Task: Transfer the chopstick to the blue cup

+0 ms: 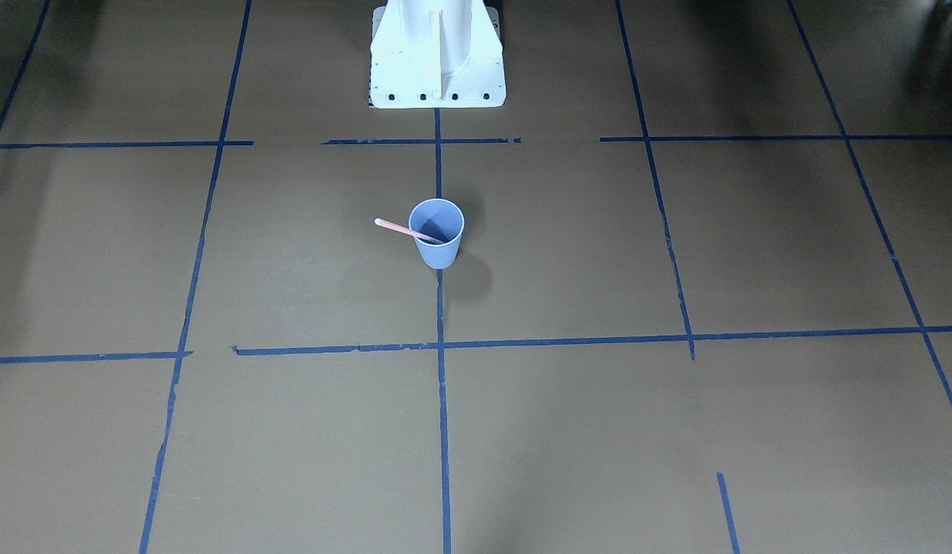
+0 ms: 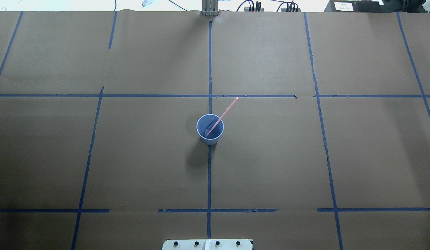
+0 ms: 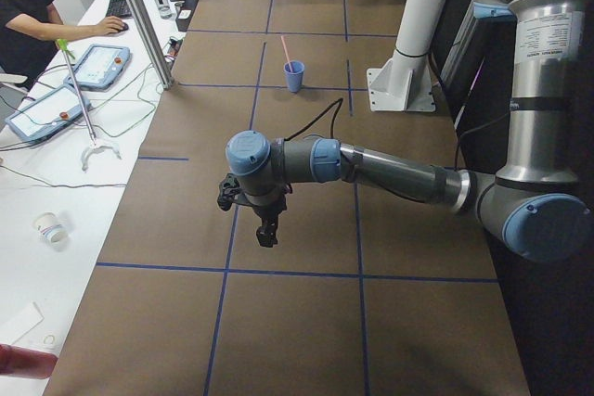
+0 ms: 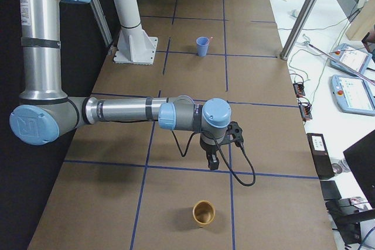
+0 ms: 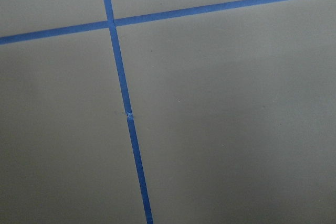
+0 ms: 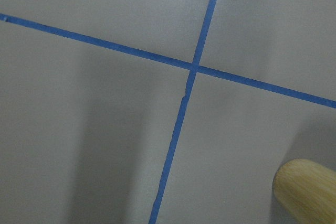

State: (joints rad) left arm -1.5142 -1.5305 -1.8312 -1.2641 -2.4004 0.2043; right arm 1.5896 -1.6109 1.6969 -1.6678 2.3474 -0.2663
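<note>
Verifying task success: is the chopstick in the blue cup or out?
In. The chopstick leans in the upright blue cup, lower end inside, upper end sticking out over the rim.

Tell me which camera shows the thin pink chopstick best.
Overhead exterior: the thin pink chopstick shows full length, tip down in the blue ribbed cup, leaning over its rim. Front-facing foreshortens it; side views show it tiny; wrist views miss it.

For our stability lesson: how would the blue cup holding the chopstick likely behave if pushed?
The blue cup looks light and tapers to a narrow base, so a push would probably tip it. The pink chopstick leans far over the rim, likely favouring a fall that way.
</note>
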